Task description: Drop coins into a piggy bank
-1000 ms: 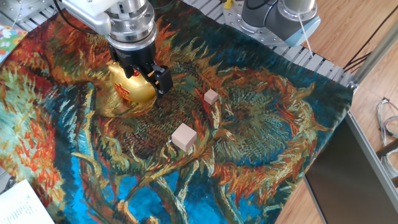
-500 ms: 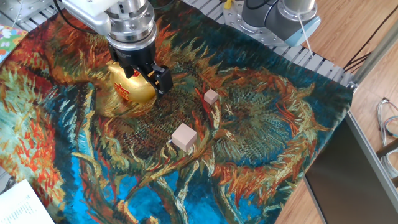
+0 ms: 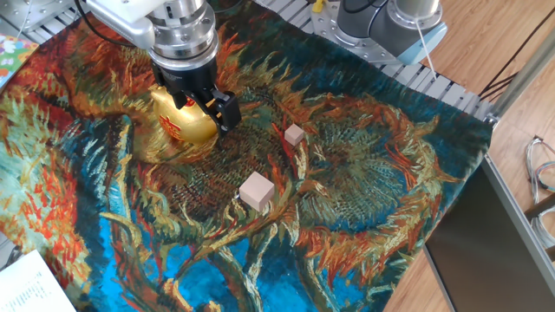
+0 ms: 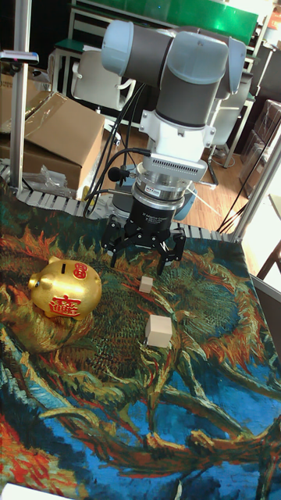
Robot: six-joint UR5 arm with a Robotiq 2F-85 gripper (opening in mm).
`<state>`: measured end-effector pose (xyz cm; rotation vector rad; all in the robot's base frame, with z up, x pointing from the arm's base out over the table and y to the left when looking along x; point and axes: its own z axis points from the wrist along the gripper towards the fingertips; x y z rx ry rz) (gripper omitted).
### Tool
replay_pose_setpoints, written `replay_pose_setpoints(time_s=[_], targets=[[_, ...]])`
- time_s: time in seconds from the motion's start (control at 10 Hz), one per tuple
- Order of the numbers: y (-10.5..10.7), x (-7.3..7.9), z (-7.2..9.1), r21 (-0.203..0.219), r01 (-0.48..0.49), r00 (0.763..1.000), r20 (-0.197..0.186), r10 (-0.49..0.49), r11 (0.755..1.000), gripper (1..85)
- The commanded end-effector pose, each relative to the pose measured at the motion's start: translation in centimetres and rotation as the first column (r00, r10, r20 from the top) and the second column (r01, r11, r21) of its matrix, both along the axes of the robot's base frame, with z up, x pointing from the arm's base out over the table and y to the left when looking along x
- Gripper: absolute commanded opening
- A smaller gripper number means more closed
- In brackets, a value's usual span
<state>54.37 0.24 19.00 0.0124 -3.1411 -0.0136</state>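
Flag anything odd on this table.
Nothing spilled or damaged; the piggy bank stands upright. One oddity: no coins show, only a small cube and a larger cube on the cloth, and the open gripper looks empty.

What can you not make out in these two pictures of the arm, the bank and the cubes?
- Fixed view: the bank's top and slot, hidden behind the jaws.
- Both views: coins; none shows on the cloth or between the open jaws, perhaps hidden or too small.
- Fixed view: the printed sheet, cut off at the bottom-left corner, print too small to read.
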Motion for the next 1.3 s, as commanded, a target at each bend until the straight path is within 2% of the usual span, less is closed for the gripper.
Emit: replay_pose_setpoints(time_s=[0.0, 0.3, 0.5, 0.7, 1.0, 1.2], targets=[[1.3, 5.4, 0.6, 0.023, -0.084, 0.974, 0.211, 0.078, 0.996, 45.0], [0.9, 5.4, 0.6, 0.009, -0.089, 0.974, 0.209, 0.085, 0.996, 45.0], [1.5, 5.5, 0.5, 0.023, -0.087, 0.974, 0.21, 0.081, 0.996, 45.0], [0.9, 5.2, 0.5, 0.014, -0.085, 0.977, 0.198, 0.08, 0.996, 45.0], [1.2, 5.2, 0.5, 0.032, -0.076, 0.978, 0.199, 0.068, 0.997, 45.0], [1.8, 4.4, 0.4, 0.062, -0.056, 0.985, 0.168, 0.045, 0.996, 46.3]])
